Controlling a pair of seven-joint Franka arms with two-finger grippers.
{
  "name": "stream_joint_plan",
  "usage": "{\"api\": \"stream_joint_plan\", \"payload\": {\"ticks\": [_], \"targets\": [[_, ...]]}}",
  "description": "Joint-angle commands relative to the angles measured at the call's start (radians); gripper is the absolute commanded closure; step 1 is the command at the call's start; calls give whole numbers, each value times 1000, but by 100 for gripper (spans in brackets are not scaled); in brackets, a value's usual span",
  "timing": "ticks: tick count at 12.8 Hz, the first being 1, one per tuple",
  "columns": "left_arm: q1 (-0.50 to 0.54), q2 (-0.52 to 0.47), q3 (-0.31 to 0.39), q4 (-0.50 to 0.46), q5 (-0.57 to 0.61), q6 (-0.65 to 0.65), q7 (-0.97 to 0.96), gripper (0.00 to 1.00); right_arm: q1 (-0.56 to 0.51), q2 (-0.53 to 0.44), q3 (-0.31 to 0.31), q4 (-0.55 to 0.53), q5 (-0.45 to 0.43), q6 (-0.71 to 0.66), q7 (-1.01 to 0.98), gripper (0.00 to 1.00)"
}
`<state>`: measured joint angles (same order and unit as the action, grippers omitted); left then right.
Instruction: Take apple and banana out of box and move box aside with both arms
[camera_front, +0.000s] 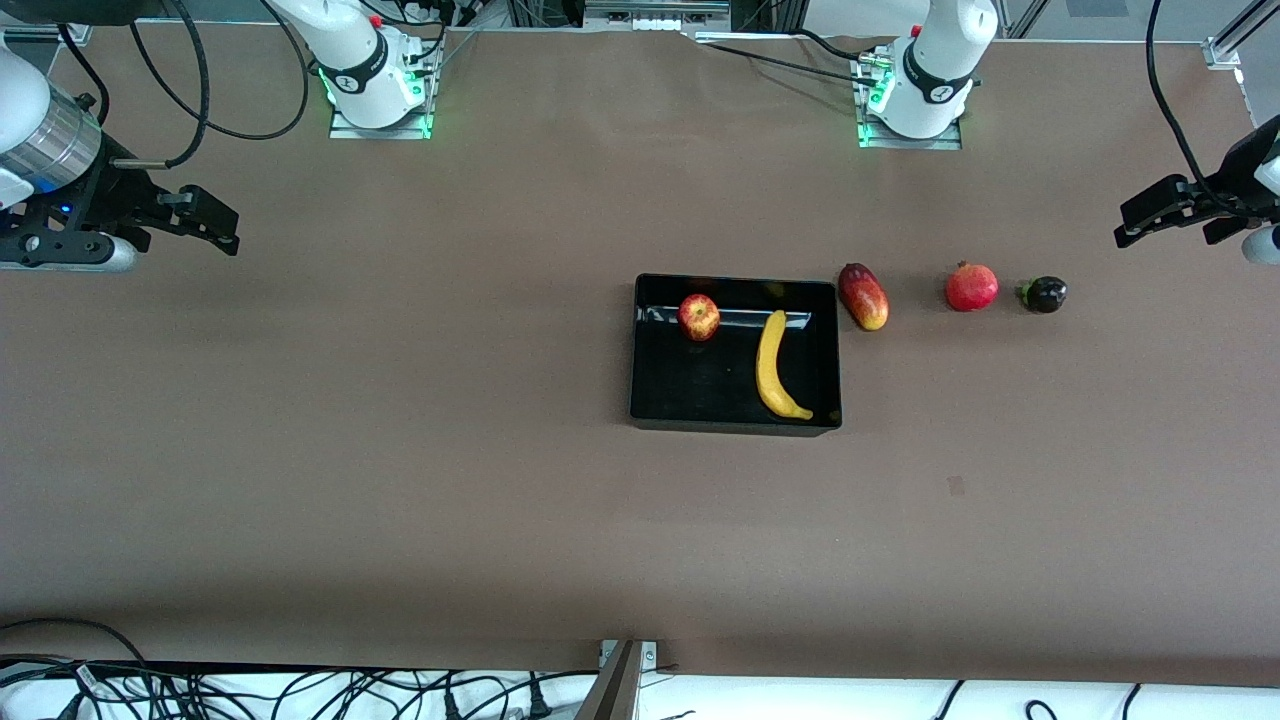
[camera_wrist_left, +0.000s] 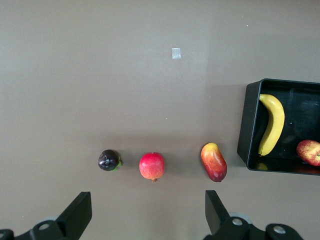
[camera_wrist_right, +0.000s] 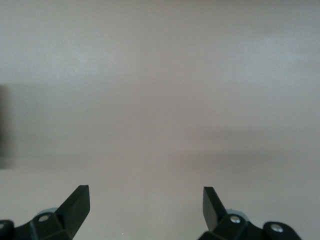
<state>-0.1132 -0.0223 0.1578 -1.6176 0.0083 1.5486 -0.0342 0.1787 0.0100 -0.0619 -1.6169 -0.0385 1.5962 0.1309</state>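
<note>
The black box (camera_front: 655, 350) sits on the brown table near its middle. The red-and-yellow apple (camera_front: 699, 317) and the yellow banana (camera_front: 775, 368) lie inside it. The left wrist view also shows the box (camera_wrist_left: 247, 130), banana (camera_wrist_left: 271, 124) and apple (camera_wrist_left: 310, 152). My left gripper (camera_front: 1135, 228) is open and empty, up in the air at the left arm's end of the table; in its wrist view the row of fruit and the box are in sight. My right gripper (camera_front: 215, 222) is open and empty at the right arm's end; in its wrist view it (camera_wrist_right: 146, 207) is over bare table.
A red-yellow mango (camera_front: 863, 296) lies right beside the box toward the left arm's end, then a red pomegranate (camera_front: 971, 287) and a small dark purple fruit (camera_front: 1043, 294) in a row. A small pale mark (camera_front: 956, 485) is on the table nearer the front camera.
</note>
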Motion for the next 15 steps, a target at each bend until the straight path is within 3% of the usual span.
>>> {"api": "stream_joint_plan", "payload": {"ticks": [1, 3, 5, 7, 13, 15], "targets": [[-2, 25, -9, 7, -18, -7, -85, 0, -13, 4, 5, 12, 20, -12, -14, 0], [-14, 45, -73, -11, -19, 13, -262, 0, -13, 4, 5, 12, 20, -10, -14, 0], [-14, 111, -194, -25, -19, 76, -595, 0, -15, 4, 5, 12, 20, -8, -14, 0], [-25, 166, -279, -63, -16, 161, -764, 0, -15, 4, 5, 12, 20, -13, -14, 0], [-253, 387, -288, -93, -40, 296, -907, 0, -15, 4, 4, 12, 20, -12, -14, 0], [-287, 490, -348, -93, -44, 397, -965, 0, -15, 4, 4, 12, 20, -12, -14, 0]]}}
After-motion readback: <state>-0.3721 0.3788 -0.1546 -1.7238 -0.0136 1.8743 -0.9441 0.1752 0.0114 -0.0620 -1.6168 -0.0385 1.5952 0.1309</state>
